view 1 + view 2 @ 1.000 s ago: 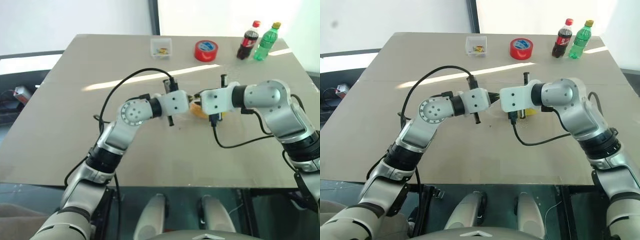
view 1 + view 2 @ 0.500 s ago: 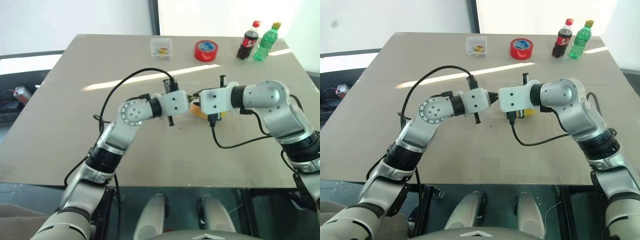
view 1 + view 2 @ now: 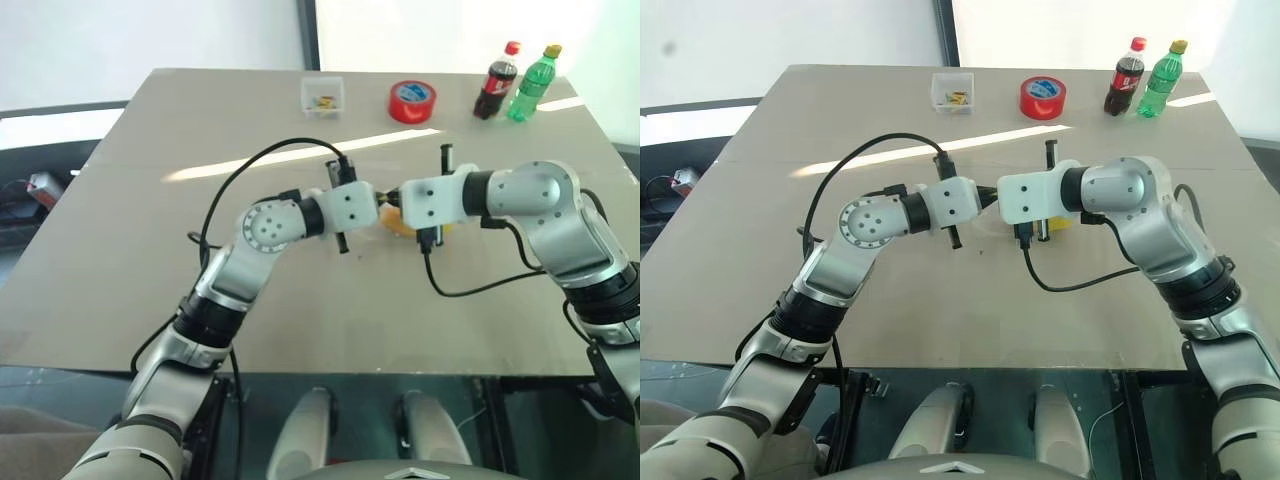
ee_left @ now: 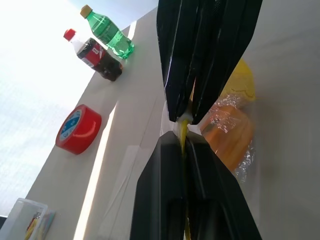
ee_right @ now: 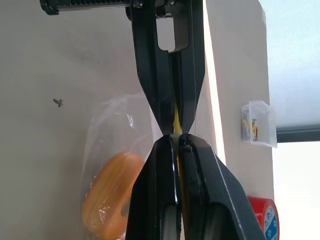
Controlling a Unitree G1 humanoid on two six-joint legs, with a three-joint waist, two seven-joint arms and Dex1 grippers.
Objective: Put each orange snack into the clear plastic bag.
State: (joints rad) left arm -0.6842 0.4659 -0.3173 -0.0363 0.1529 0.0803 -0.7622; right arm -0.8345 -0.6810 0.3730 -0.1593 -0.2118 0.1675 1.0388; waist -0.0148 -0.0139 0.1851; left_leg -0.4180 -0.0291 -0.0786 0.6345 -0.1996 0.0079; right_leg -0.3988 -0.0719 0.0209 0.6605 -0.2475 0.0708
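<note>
Left gripper point(image 4: 183, 145) fingers pressed together on the yellow strip of the clear plastic bag point(image 5: 117, 150); right gripper point(image 5: 176, 140) fingers likewise pinched on the same strip, tip to tip with the left's. Bag hangs between them over mid-table point(image 3: 150, 250), an orange snack point(image 5: 107, 192) inside it; something yellow point(image 4: 240, 82) shows beside the snack. At the table's far edge: small clear box point(image 3: 322, 94), red tape roll point(image 3: 412, 101), cola bottle point(image 3: 496, 82), green bottle point(image 3: 533, 84).
</note>
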